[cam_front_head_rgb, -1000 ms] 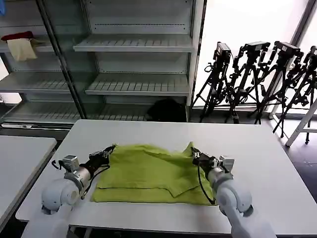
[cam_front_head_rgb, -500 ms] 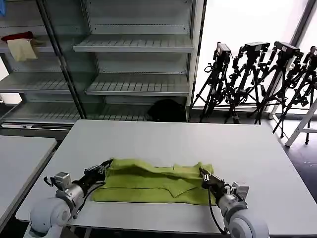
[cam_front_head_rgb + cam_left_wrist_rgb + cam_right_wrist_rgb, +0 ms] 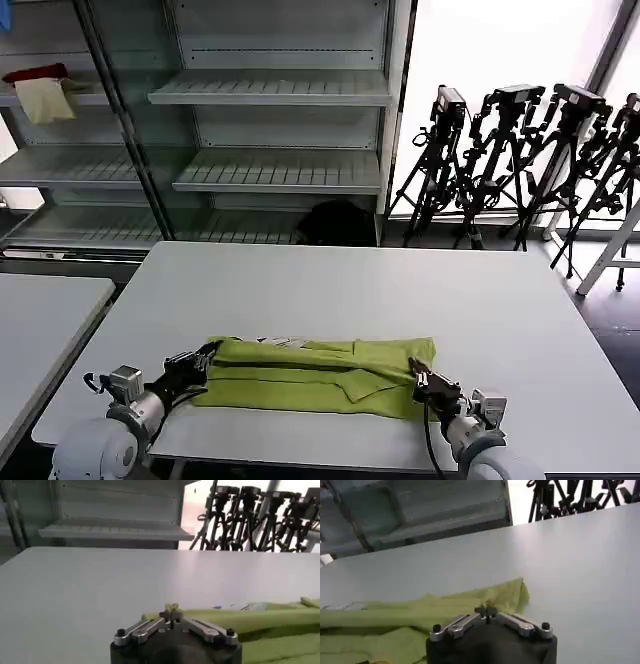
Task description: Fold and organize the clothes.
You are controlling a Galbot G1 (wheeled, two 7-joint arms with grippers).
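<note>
Lime-green T-shirt (image 3: 320,376) lies folded into a band near the table's (image 3: 330,280) front edge; left gripper (image 3: 203,358) and right gripper (image 3: 420,378) each pinch an end, likely to keep the fold even.

A white table (image 3: 330,290) stands before grey metal shelving (image 3: 270,95); one shelf holds a red cloth (image 3: 35,73) and a cream cloth (image 3: 45,100). Black tripods (image 3: 520,150) lean against a bright window (image 3: 500,50).

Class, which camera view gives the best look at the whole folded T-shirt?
The head view: the T-shirt lies as one long band between the left gripper and right gripper. Each wrist view shows just the pinched end near its own gripper.
</note>
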